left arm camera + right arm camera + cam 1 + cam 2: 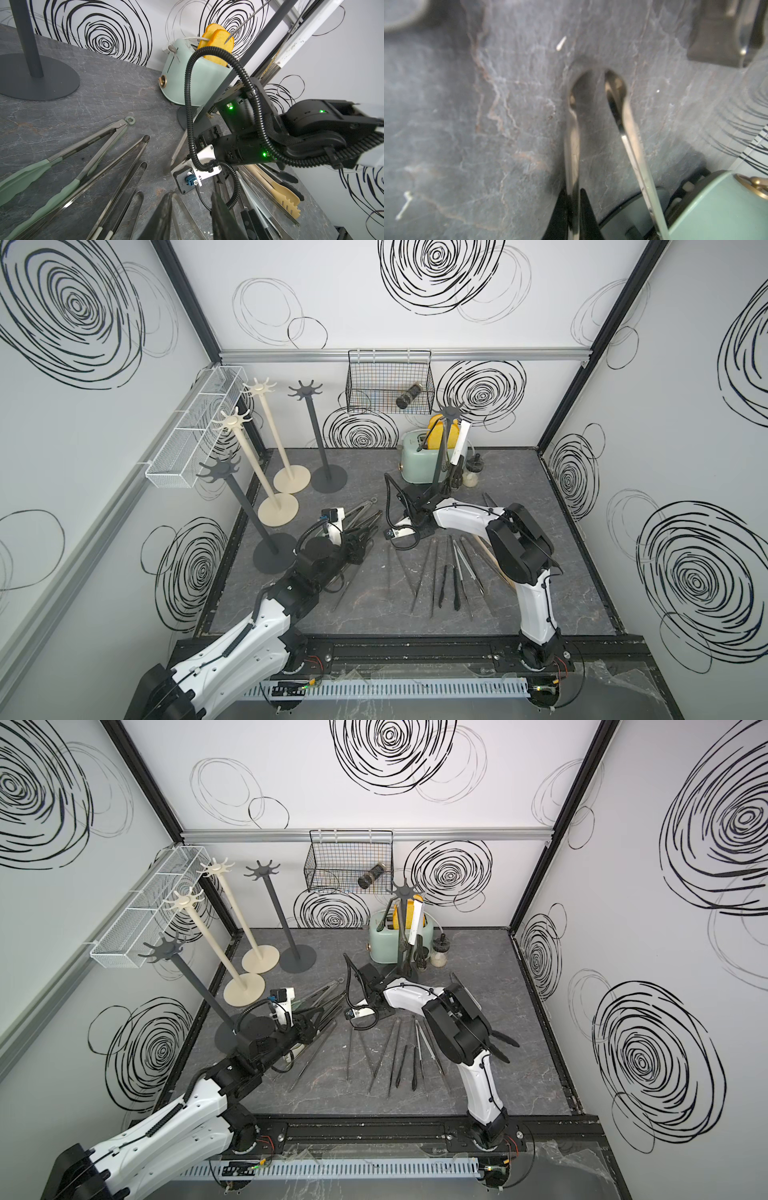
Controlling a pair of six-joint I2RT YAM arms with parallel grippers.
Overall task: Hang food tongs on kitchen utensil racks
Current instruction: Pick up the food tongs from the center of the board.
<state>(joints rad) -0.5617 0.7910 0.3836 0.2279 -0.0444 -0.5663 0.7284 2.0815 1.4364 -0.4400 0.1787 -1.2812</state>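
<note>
Pinching one arm of polished, spoon-tipped steel tongs (572,141), the right hand (573,192) is clamped shut.

Mint toaster (417,468) (yellow toast (434,435) in slots) at back; jar (409,394) lying in black wire basket (365,381); white mesh basket (189,435).

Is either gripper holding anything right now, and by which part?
The right gripper is shut on one arm of the steel tongs, well back from its spoon-shaped tips. The left gripper is open above loose tongs, gripping nothing.
</note>
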